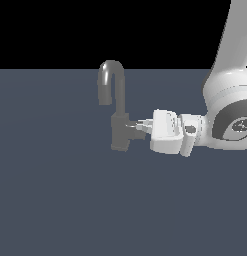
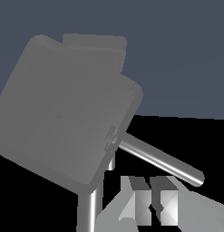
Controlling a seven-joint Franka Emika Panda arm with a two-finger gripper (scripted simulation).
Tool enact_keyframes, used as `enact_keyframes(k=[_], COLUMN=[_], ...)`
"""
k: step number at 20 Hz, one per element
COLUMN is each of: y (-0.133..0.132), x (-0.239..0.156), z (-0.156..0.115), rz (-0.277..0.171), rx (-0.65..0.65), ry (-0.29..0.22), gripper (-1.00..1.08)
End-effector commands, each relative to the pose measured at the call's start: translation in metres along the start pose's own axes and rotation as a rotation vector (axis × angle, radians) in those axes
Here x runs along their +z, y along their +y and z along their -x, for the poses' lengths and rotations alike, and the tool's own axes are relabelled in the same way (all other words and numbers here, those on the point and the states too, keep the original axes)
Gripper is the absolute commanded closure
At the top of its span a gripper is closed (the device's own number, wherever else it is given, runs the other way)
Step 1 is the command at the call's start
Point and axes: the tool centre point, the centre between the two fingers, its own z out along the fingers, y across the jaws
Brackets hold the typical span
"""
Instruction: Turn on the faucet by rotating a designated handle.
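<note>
The faucet [image 1: 117, 112] stands upright on the dark tabletop [image 1: 55, 200], near the middle of the exterior view, with its hooked spout curling over toward that view's left. The handle [image 1: 134, 125] sticks out sideways from the blocky body toward the exterior view's right, which is the side the arm comes from. That explains the arm's pose: the wrist is laid over so the tool [image 1: 143, 125] points level at the handle, not down at the tabletop.

In the exterior view the fingertips [image 1: 143, 122] reach the outer end of the handle and seem to touch or straddle it, though the contact itself is too small to read. In the wrist view the faucet body [image 2: 63, 118] fills most of the picture, a thin lever pin [image 2: 161, 159] juts from its side, and the fingers [image 2: 165, 201] sit close together with only a narrow gap. I cannot tell whether they are pinching anything.

My judgement is that the tool is set beside the lever to push it round, so a sideways sweep seems the likely move, with slipping off the thin pin the main risk.
</note>
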Motion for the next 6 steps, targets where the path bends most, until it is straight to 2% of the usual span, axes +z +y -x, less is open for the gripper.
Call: enact_keyframes(k=[1,6], y=[0.016,0.027], x=[-0.001,-0.002], z=[-0.031,-0.055], rz=[-0.003,-0.001], rx=[0.040,0.054], ry=[0.008,0.008], gripper=[1.08,1.08])
